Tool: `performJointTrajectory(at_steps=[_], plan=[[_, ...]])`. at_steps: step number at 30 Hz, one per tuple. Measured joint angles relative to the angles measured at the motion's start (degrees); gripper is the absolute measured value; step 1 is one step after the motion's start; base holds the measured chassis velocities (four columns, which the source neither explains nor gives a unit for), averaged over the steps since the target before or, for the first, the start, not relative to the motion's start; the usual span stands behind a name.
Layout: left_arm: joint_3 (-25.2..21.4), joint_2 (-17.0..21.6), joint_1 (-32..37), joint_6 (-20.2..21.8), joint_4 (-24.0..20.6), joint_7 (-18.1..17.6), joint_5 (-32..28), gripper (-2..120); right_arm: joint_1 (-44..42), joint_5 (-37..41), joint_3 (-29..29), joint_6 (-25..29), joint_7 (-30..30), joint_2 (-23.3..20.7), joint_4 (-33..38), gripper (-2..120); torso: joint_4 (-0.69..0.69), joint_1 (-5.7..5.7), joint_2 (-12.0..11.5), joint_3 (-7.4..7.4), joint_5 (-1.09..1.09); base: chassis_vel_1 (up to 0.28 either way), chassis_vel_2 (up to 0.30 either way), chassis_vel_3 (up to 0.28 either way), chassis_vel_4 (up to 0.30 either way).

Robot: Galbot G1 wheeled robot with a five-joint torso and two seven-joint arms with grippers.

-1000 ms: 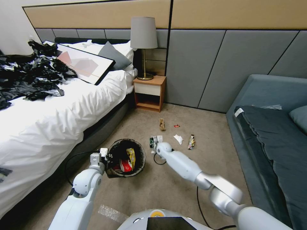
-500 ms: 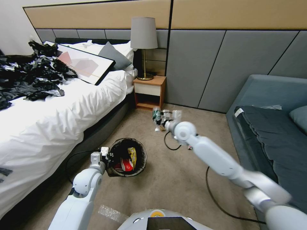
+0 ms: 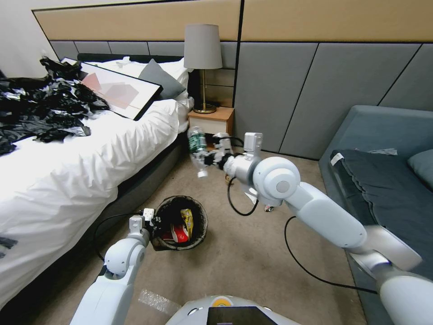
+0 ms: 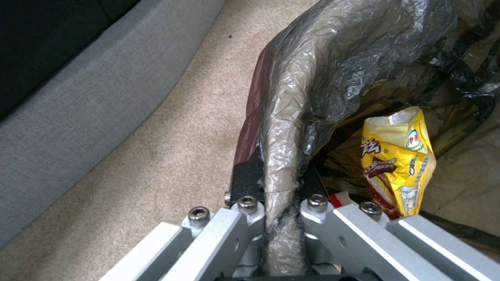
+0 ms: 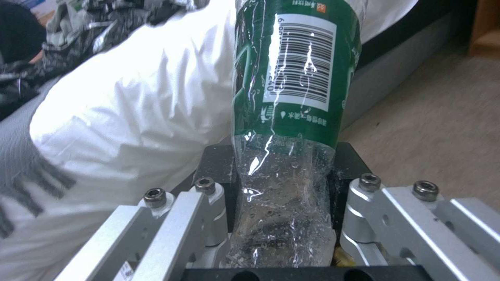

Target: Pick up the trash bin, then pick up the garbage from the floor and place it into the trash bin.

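The trash bin (image 3: 204, 225) stands on the carpet beside the bed, its black liner folded over the rim. My left gripper (image 3: 152, 220) is shut on that liner-covered rim (image 4: 291, 117). Inside lie a yellow snack wrapper (image 3: 186, 221) (image 4: 398, 160) and a red-and-white carton (image 3: 177, 234). My right gripper (image 3: 209, 158) hangs in the air above and behind the bin, shut on a clear bottle with a green label (image 3: 197, 149) (image 5: 297, 78). The bottle points toward the floor. A small litter piece (image 3: 269, 208) peeks out on the floor under the right arm.
The white bed (image 3: 67, 153) with a heap of black bags (image 3: 40, 104) lies to the left. A nightstand (image 3: 211, 128) with a lamp (image 3: 203, 54) stands behind. A grey sofa (image 3: 383, 180) lies to the right. A black cable (image 3: 306, 266) trails over the carpet.
My right arm has lifted the bottle from near the floor and swung it up and left toward the bed. The left arm and the bin have stayed put.
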Motion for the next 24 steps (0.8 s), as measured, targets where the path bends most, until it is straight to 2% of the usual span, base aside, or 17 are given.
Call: performJointTrajectory(at_steps=[5,9,19,24], plan=[[-0.51,0.41,-0.24,0.0,0.29,0.01,-0.23,0,-0.73,-1.48,-4.96,-0.18,0.15,2.53,-2.53,26,0.02,0.0,0.0,0.0,-0.01,0.0,0.0,0.0,0.0],[-0.69,0.41,-0.38,0.0,0.29,0.05,-0.4,0,-2.5,-4.5,-8.51,-0.38,-0.26,2.85,-4.32,26,0.0,0.0,0.0,0.0,0.0,0.0,0.0,0.0,0.0],[-1.09,0.32,-0.73,0.0,0.57,0.09,-0.52,0,-6.16,-8.0,-12.01,-0.58,-0.62,2.07,-6.9,26,-0.01,0.0,0.0,0.0,0.0,0.0,0.0,0.0,0.0],[-1.37,0.13,-0.77,0.0,0.81,0.12,-0.55,0,-7.42,-8.76,-13.22,-0.41,-0.65,3.43,-8.09,26,0.0,0.0,0.0,0.0,0.0,0.0,0.0,0.0,0.0]])
